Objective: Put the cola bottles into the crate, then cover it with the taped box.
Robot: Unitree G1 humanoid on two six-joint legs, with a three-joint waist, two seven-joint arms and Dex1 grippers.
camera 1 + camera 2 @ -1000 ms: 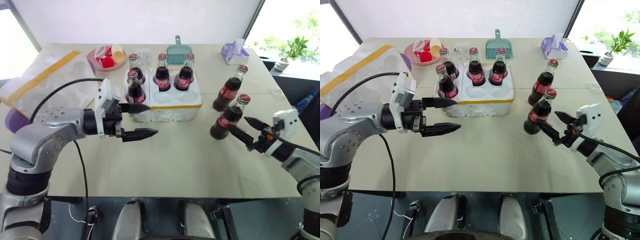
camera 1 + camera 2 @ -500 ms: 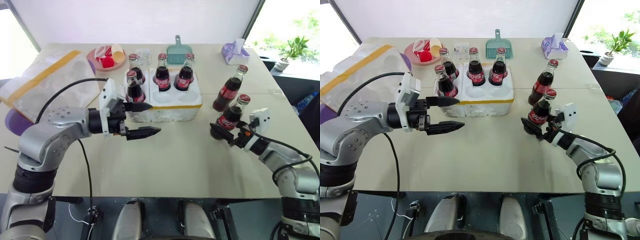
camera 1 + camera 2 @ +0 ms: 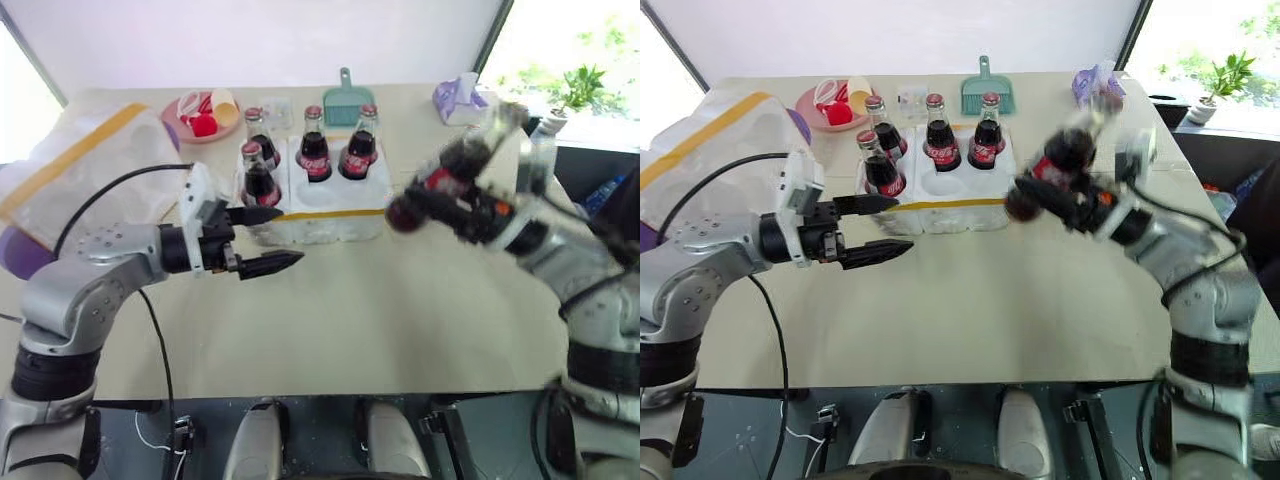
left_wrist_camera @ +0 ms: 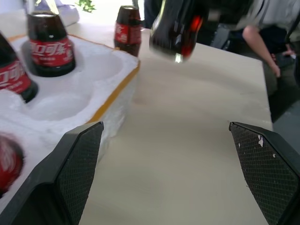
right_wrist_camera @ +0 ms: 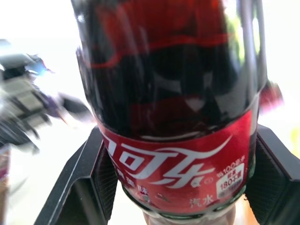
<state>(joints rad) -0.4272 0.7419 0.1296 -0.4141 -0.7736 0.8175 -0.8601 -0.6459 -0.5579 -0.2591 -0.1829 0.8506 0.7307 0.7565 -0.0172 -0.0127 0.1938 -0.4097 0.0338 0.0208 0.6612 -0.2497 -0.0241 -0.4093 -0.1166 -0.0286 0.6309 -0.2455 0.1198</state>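
The low white crate (image 3: 340,205) with its yellow band stands mid-table and carries several cola bottles (image 3: 312,152) upright in its wells. Two front wells (image 4: 56,105) look empty. My right gripper (image 3: 420,200) is shut on another cola bottle (image 5: 178,140), which hangs tilted in the air just right of the crate, blurred. One more bottle (image 4: 128,31) stands on the table to the right of the crate. In front of the crate's left corner, my left gripper (image 3: 288,236) is open and holds nothing. The taped box (image 3: 90,160) lies at the far left.
Along the back edge are a pink plate (image 3: 190,118) of red pieces, a small clear container (image 3: 281,108), a green dustpan (image 3: 343,96) and a purple tissue pack (image 3: 455,97). A person's arm (image 4: 262,42) is beyond the table's right side.
My right gripper closed on the nearer of the two loose bottles, then lifted it and swung it left toward the crate. The left gripper stayed open, almost in place. The camera shifted slightly.
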